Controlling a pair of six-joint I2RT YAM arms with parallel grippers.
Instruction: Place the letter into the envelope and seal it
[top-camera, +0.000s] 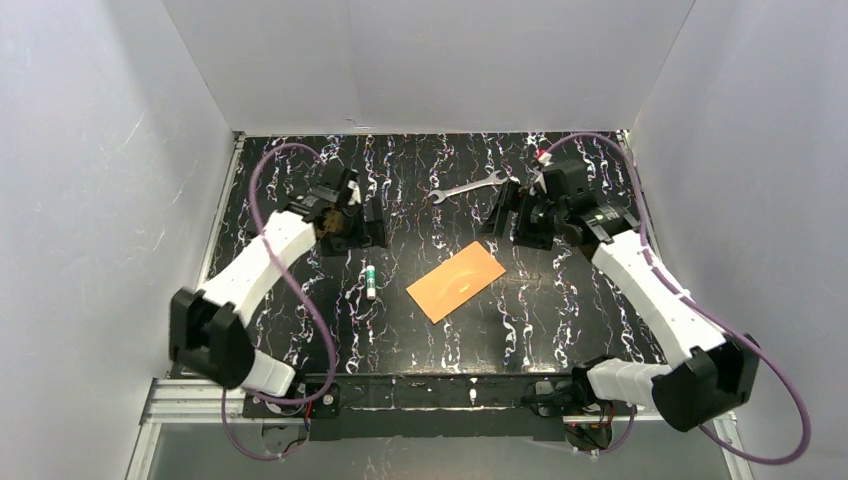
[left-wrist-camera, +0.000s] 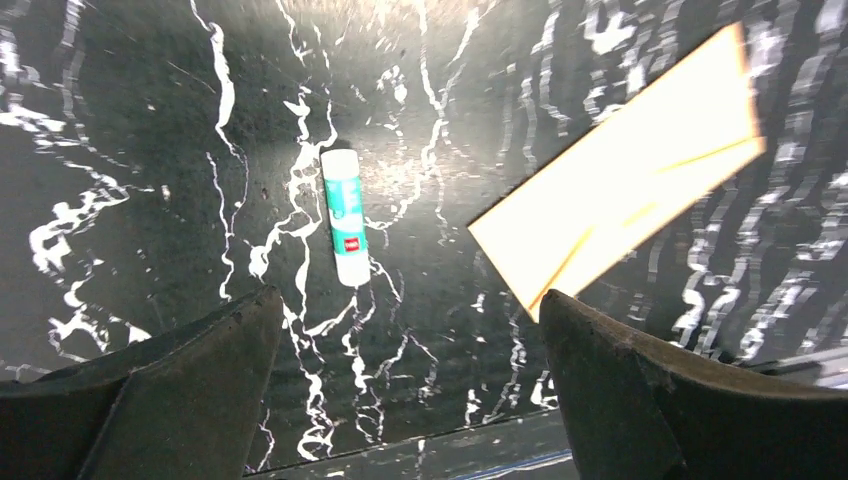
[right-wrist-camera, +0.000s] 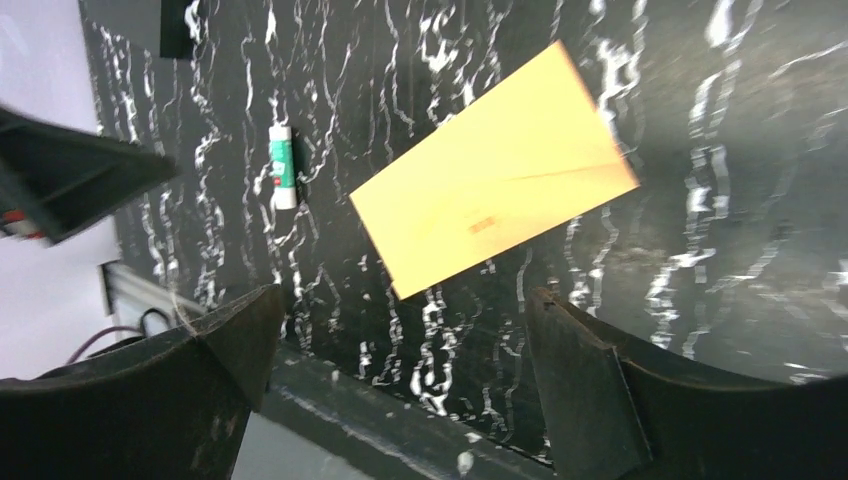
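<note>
Two grippers: the left gripper (left-wrist-camera: 405, 298) and the right gripper (right-wrist-camera: 405, 293) each hung with jaws spread wide, holding nothing, well apart from the envelope.
Envelope: the envelope (top-camera: 455, 281) lay flat mid-table (top-camera: 560, 310), its flap apparently folded down.
Letter: the letter showed loose in no view; it was probably inside.
Glue stick: the glue stick (top-camera: 371, 282) lay left of the envelope, not touching it.
Progress: insertion and sealing looked done; whether the flap was stuck fast could not be told.
</note>
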